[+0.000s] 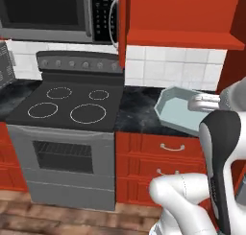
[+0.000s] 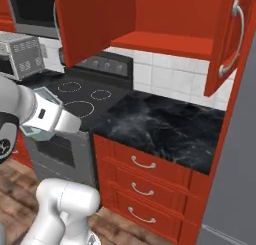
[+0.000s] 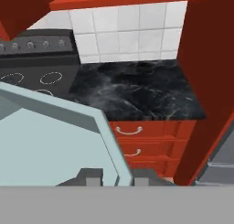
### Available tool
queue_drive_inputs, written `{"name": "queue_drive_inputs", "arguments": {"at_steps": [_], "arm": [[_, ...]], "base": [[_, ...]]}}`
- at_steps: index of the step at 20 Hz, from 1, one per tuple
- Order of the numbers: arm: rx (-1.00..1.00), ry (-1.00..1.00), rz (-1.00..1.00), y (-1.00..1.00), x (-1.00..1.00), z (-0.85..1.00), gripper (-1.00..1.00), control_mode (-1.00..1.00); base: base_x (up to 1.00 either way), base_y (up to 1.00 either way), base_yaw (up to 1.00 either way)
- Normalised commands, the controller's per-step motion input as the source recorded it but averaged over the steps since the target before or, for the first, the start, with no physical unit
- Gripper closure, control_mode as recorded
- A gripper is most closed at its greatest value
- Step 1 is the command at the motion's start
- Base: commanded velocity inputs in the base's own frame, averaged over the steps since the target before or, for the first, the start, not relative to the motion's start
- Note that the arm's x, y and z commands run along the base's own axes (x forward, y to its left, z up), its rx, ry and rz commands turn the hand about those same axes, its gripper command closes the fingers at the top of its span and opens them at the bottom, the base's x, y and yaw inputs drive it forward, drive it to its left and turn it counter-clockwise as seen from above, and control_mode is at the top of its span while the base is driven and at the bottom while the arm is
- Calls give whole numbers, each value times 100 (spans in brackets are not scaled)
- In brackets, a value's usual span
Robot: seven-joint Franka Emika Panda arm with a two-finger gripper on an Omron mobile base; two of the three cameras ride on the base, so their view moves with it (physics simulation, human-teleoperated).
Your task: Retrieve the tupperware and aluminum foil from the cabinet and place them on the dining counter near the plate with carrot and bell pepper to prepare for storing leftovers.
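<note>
My gripper (image 3: pixel 119 177) is shut on the rim of the tupperware (image 3: pixel 50 141), a pale blue-grey tub that takes up the lower left of the hand view. In the left base view the tupperware (image 1: pixel 178 109) hangs tilted above the black worktop's right part, with my gripper (image 1: pixel 205 103) at its right rim. From the right base view, just the edges of the tupperware (image 2: pixel 46 94) peek out behind my forearm. The red cabinet (image 2: pixel 165 41) stands open above, its shelf bare where I can see it. The aluminum foil, dining counter, plate, carrot and bell pepper are out of view.
A black stove (image 1: pixel 72 104) with a microwave (image 1: pixel 53 13) above it stands to the left. The black worktop (image 2: pixel 165 126) sits over red drawers (image 2: pixel 145 189). The open cabinet doors (image 2: pixel 92 24) (image 2: pixel 227 39) jut out overhead. A toaster (image 2: pixel 20 56) stands far left, and a grey appliance side (image 2: pixel 235 179) rises at the right.
</note>
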Motion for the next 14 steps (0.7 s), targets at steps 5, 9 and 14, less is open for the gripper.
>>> {"name": "queue_drive_inputs", "arguments": {"at_steps": [5,9,14], "arm": [[0,0,0,0,0,0,100,100],[0,0,0,0,0,0,100,100],[0,0,0,0,0,0,100,100]], "base": [[-44,57,91],[1,39,91],[65,13,71]]}}
